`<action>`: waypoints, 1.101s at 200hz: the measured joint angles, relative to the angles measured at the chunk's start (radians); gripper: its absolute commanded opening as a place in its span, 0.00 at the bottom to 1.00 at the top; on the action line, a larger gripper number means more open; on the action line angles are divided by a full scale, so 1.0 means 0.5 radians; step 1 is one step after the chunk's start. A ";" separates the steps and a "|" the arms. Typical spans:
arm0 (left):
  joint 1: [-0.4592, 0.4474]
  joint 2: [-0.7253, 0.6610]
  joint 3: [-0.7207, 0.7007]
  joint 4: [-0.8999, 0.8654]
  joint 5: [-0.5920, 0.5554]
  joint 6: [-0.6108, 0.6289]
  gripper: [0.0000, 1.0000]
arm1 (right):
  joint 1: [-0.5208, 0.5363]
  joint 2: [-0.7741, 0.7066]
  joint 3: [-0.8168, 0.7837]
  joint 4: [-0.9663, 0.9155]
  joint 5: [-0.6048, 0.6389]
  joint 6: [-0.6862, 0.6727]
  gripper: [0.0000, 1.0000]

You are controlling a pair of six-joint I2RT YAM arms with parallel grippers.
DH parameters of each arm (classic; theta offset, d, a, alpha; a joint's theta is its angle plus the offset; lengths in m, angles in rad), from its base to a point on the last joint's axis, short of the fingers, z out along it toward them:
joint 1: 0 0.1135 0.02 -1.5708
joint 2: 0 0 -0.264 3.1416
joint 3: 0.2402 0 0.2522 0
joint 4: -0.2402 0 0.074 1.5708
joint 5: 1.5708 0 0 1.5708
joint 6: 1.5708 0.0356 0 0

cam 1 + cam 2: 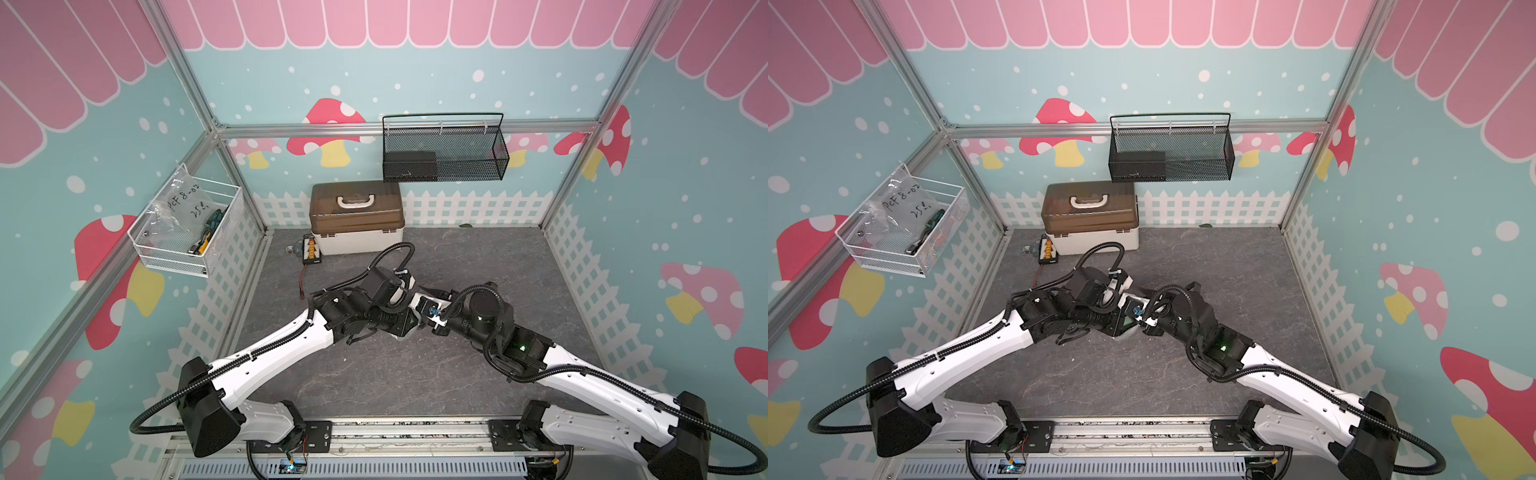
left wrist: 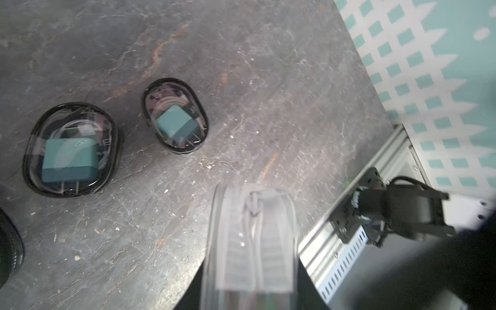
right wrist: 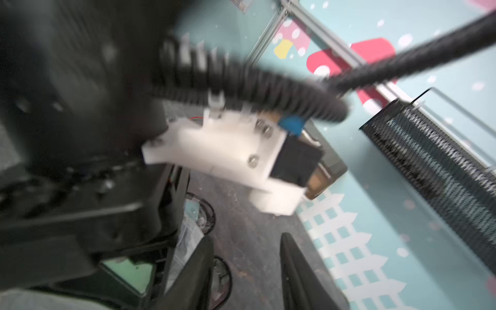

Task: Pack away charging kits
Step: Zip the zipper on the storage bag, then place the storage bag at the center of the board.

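Left arm (image 1: 266,361) and right arm (image 1: 615,395) meet over the grey table (image 1: 478,257).
Left gripper (image 2: 251,295) is clamped on a white-rimmed pouch (image 2: 252,236), zip edge toward the wrist camera, contents unclear; right gripper (image 3: 245,241) stands released, nothing between its fingers. On the table lie a black-rimmed pouch (image 2: 71,150) and, near it, a second black-rimmed pouch (image 2: 174,115), each holding a teal plug (image 2: 68,161) and coiled cable (image 2: 169,103).

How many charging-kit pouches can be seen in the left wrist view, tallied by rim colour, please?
Black-rimmed pouches: 2
Pale-rimmed pouch: 1
Total: 3
A dark shape cut off at the picture's edge is not counted.
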 measured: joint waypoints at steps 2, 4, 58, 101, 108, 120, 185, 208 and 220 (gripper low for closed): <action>0.005 -0.003 -0.024 0.021 -0.015 -0.011 0.00 | 0.002 -0.005 -0.004 0.013 0.010 -0.002 0.50; 0.009 -0.008 -0.051 0.047 -0.030 -0.027 0.00 | 0.002 -0.010 -0.008 0.018 0.016 0.004 0.51; -0.015 -0.069 -0.758 0.909 -0.217 -0.492 0.00 | -0.086 -0.337 -0.481 0.116 0.426 0.423 0.99; -0.316 0.307 -0.705 1.581 -0.303 -0.772 0.02 | -0.713 -0.674 -0.471 -0.285 0.612 1.118 0.99; -0.349 0.395 -0.672 1.680 -0.303 -0.819 0.02 | -0.829 -0.684 -0.436 -0.343 0.604 1.225 0.99; -0.380 0.572 -0.610 1.856 -0.300 -0.911 0.00 | -0.983 -0.646 -0.378 -0.414 0.597 1.385 0.99; -0.397 1.297 -0.170 2.087 -0.395 -1.224 0.11 | -1.146 -0.168 -0.395 -0.390 0.732 1.495 0.99; -0.399 1.386 -0.182 2.160 -0.431 -1.305 0.27 | -1.161 -0.030 -0.596 -0.100 0.844 1.396 0.99; -0.399 1.398 -0.216 2.203 -0.459 -1.339 0.43 | -1.176 0.053 -0.678 -0.047 0.877 1.354 0.99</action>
